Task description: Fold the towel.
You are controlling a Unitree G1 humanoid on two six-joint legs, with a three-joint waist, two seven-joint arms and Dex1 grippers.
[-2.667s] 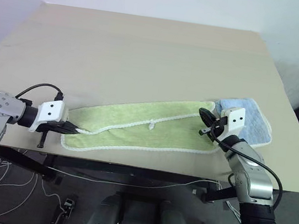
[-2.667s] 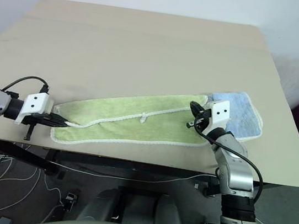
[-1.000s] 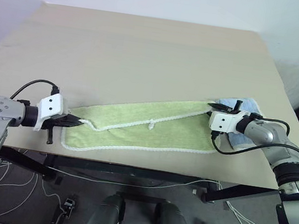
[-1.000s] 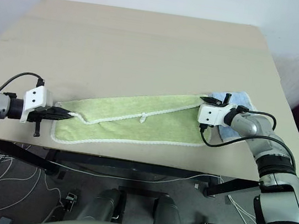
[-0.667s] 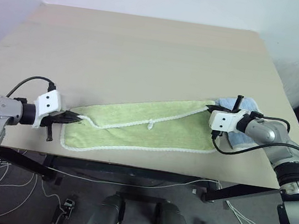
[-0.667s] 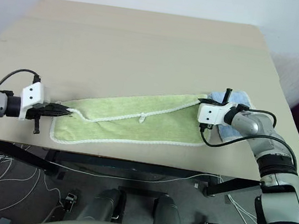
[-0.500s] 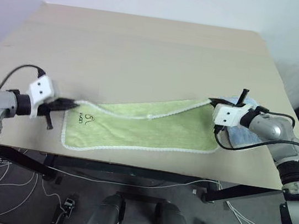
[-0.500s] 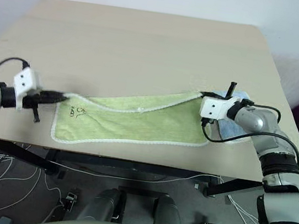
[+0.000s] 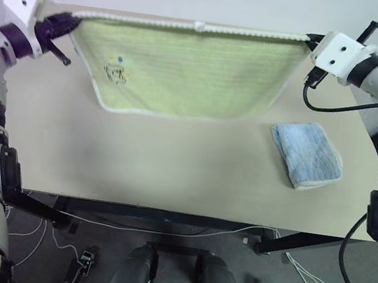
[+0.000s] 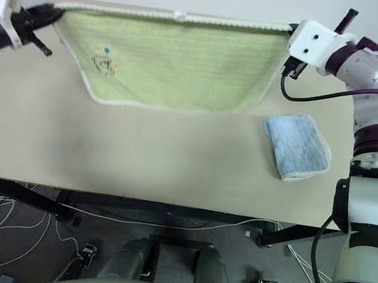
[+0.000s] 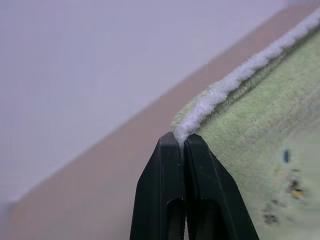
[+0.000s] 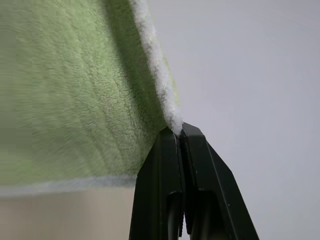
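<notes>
From the left eye view, the towel (image 9: 185,67) hangs spread in the air above the far part of the bench (image 9: 172,160), its long axis running level from the robot's left to its right, the white-edged top hem stretched taut and the lower edge drooping free. A small white loop (image 9: 199,25) sits mid-hem, and a dark scribbled mark (image 9: 116,71) faces the camera near the left end. The left hand (image 9: 70,23) is clamped on the top left corner, the right hand (image 9: 314,41) on the top right corner. A folded light blue cloth (image 9: 306,155) lies on the bench below the right end, apart from the towel. Earlier the towel still lay flat on the bench; now both hands have risen and lifted it clear.

In the left wrist view, the two black fingers (image 11: 197,200) press together on the white hem.

In the right wrist view, the fingers (image 12: 200,200) pinch the corner edging likewise.
</notes>
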